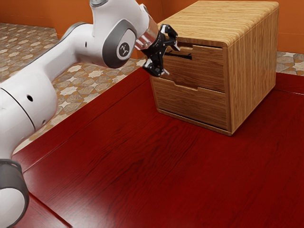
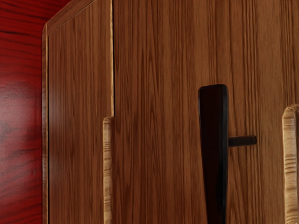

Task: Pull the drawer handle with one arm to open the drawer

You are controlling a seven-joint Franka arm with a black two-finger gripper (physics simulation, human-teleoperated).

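**Jaws at the handle, top drawer looks shut**

The handle [image 1: 179, 55] is a thin black bar lying flat across the front of the cabinet's top drawer [image 1: 199, 69], around the middle of that front's width. The drawer's front looks about level with the cabinet's face, so I'd call it not pulled out.

The jaws are right at the handle's outer end. They're spread wide, one finger above the bar and one below, and as far as I can see neither is touching it. So they're open and not gripping anything.

Up close from the wrist, the handle [image 2: 213, 154] stands off the wood on a short black post [image 2: 243, 140].

The lower drawer [image 1: 190, 99] sits right under the top one and has a cut-out notch in its upper edge. The cabinet [image 1: 251, 61] itself is light striped wood and stands on a dark red wooden surface [image 1: 142, 166].

The white arm [image 1: 114, 38] reaches in to the cabinet's front from the exterior view's left. Behind the cabinet there's patterned tile floor [image 1: 28, 42] and an orange wall [image 1: 47, 12].
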